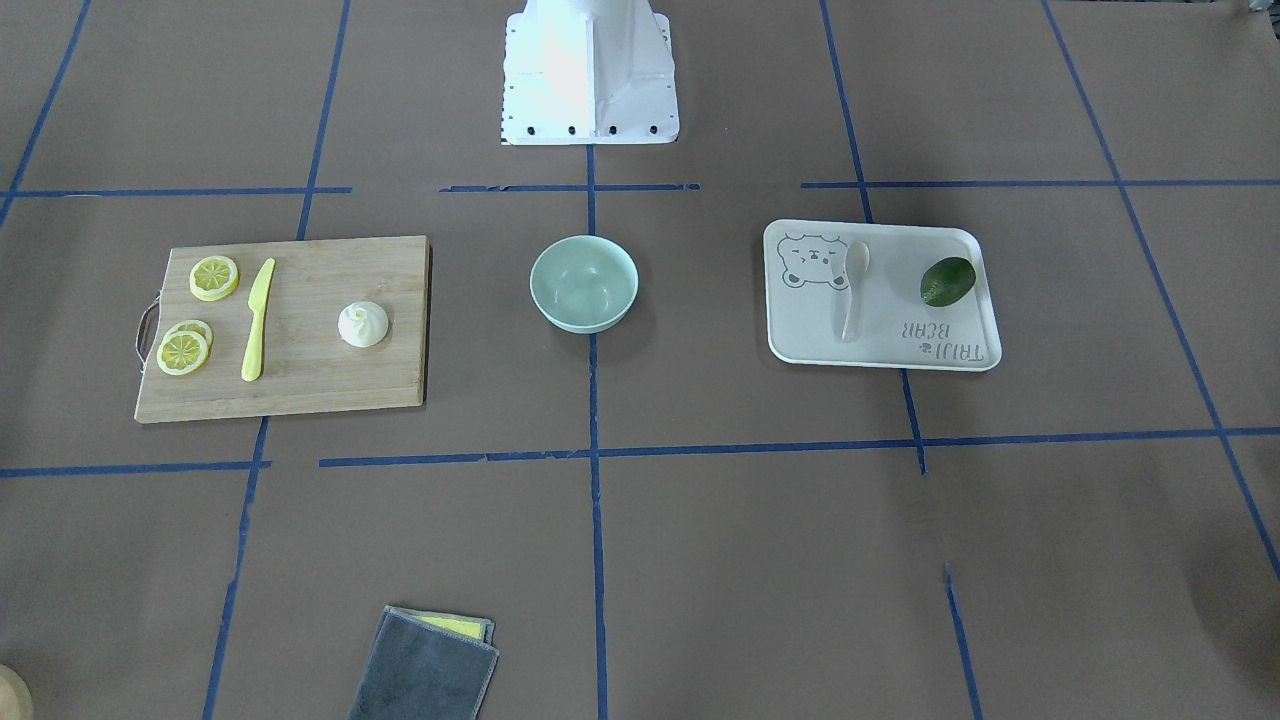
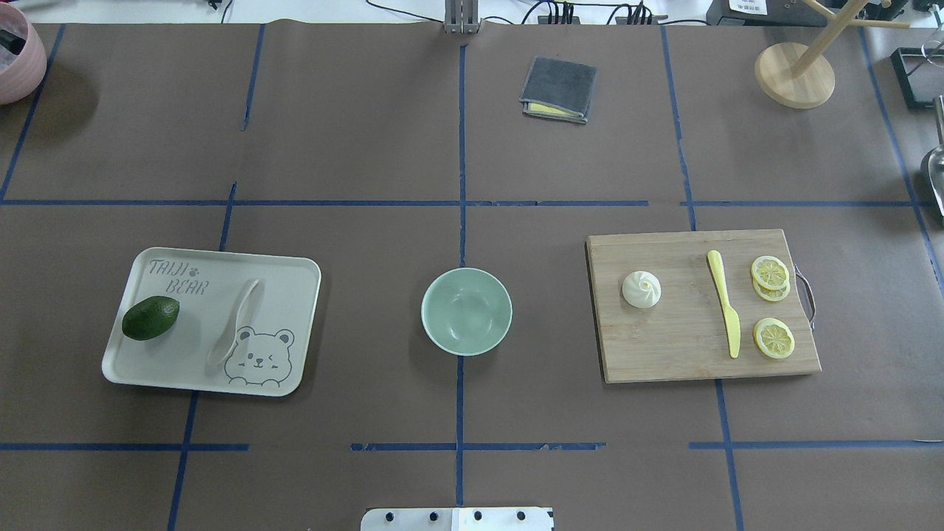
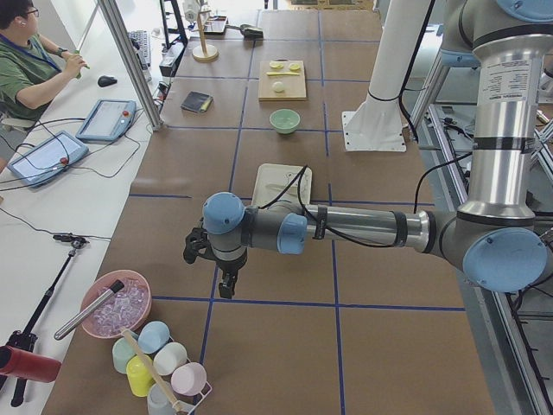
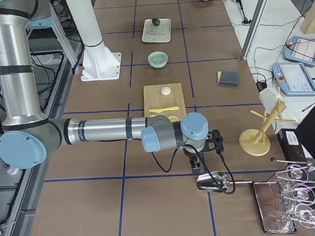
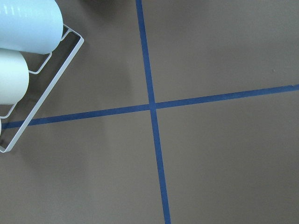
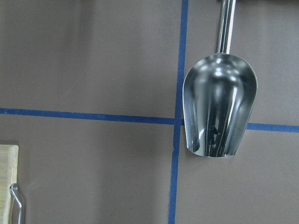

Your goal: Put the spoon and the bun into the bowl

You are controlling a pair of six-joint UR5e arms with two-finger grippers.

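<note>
Nearest the front-facing camera: a folded grey cloth (image 1: pixel 425 665) with a yellow layer under it, at the operator edge of the worktop (image 1: pixel 700 550). The bowl (image 1: pixel 584 290) sat mid-worktop on the centre tape line, in front of the robot base (image 1: pixel 590 80), upright, with nothing in it. The spoon (image 1: pixel 853 288) lay flat on the bear-print tray (image 1: pixel 800 335) on the robot's left of the bowl, well apart from it, with the scoop toward the robot just beside the bear drawing and the handle toward the operators. A dark green avocado (image 1: pixel 947 281) lay on the same tray, further from the bowl and not touching the spoon. The bun (image 1: pixel 363 324) stood peak up on the wooden cutting board (image 1: pixel 320 380) on the robot's right of the bowl, at the board's end nearer the bowl. Past it on the board were a yellow knife (image 1: pixel 257 320) lying crosswise, then the lemon slices (image 1: pixel 214 278) by the handle end, one alone and two overlapping. Neither arm was over the task things. The left gripper (image 3: pixel 228 281) hung above bare worktop at the robot's far left, near a rack of cups (image 3: pixel 160 363) and a pink bowl (image 3: pixel 117 303). It showed only in the side view, so I cannot tell whether it was spread or pressed together. The right gripper (image 4: pixel 195 160) hung off the board's handle end, well above a metal scoop (image 6: pixel 219 109) lying on the worktop. Its state I cannot tell either, for the same reason.
</note>
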